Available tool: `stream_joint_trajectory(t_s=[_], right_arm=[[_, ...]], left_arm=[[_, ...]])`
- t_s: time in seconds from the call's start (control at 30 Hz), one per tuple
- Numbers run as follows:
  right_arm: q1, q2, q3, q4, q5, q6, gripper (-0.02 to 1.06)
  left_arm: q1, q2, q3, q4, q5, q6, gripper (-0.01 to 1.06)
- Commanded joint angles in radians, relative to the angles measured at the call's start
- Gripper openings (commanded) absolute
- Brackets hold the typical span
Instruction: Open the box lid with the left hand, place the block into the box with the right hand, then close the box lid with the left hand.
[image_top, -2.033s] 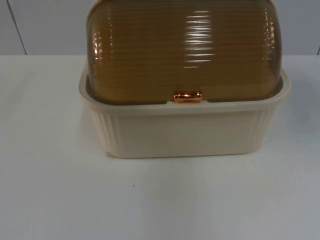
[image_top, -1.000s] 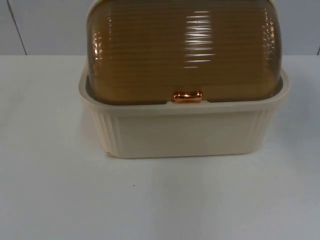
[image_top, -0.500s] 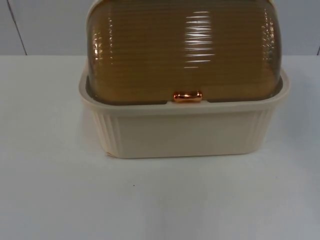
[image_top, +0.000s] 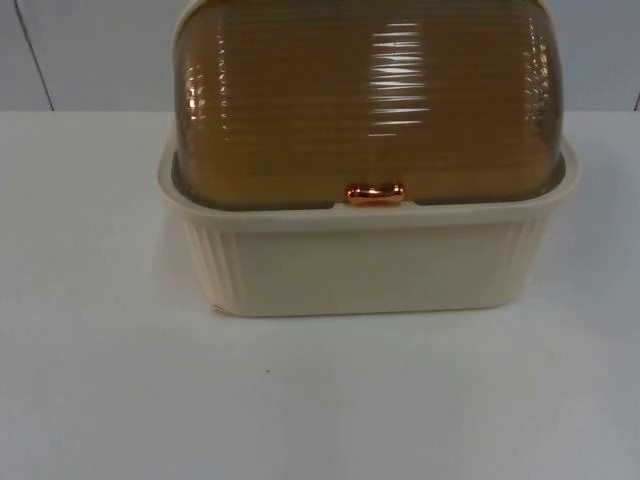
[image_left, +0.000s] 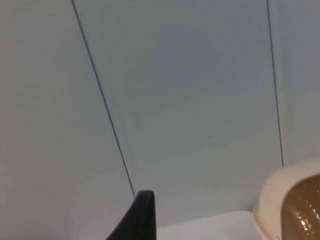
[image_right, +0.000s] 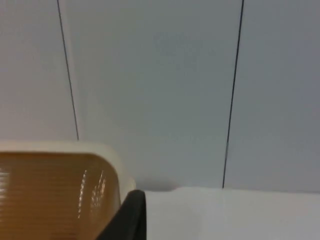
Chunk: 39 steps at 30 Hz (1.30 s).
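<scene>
Basically nothing done yet: box (image_top: 368, 250) sits on the tabletop (image_top: 320, 400) with amber lid (image_top: 366, 100) down, off to the side of both arms' waiting fingers, whose grip state I cannot tell.

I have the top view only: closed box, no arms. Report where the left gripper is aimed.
Observer: The left gripper faces the grey partition wall, held above the table. In its wrist view, one rounded corner of the cream box is off to one side of it, so it is not lined up on the box.
Operator: Now give me the right gripper.
Observer: The right gripper also faces the partition wall. The box's amber lid is right beside it in its wrist view, with white table top on its other side.
</scene>
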Motion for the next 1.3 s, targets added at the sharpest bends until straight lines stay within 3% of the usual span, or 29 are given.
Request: stream_joint_trajectory(t_s=[0.0,0.3,0.63,0.7,0.77,1.03,1.13,1.27], right_arm=[[-0.007,-0.028,-0.028,-0.019,0.022,0.003,1.05],[-0.007,-0.124,-0.052,-0.043,0.187,0.007,1.05],[-0.007,-0.144,-0.031,-0.051,0.291,0.045,1.05],[-0.007,-0.151,-0.002,-0.051,0.327,0.066,1.05],[-0.007,-0.162,0.024,-0.051,0.35,0.081,1.05],[0.019,-0.167,0.144,-0.108,0.378,0.082,1.05],[0.048,-0.167,0.213,-0.178,0.345,0.082,1.05],[0.056,-0.167,0.278,-0.201,0.297,0.132,1.05]], left_arm=[[-0.004,-0.036,0.005,0.013,0.04,-0.023,1.04],[-0.004,-0.159,0.005,0.013,0.231,-0.094,1.04],[-0.004,-0.233,0.005,0.013,0.342,-0.133,1.04],[-0.004,-0.233,0.009,0.023,0.436,-0.133,1.04],[-0.004,-0.234,0.029,0.042,0.473,-0.137,1.04],[-0.004,-0.243,0.114,0.119,0.475,-0.213,1.04],[-0.005,-0.243,0.158,0.14,0.469,-0.217,1.04],[-0.004,-0.243,0.217,0.152,0.454,-0.217,1.04]])
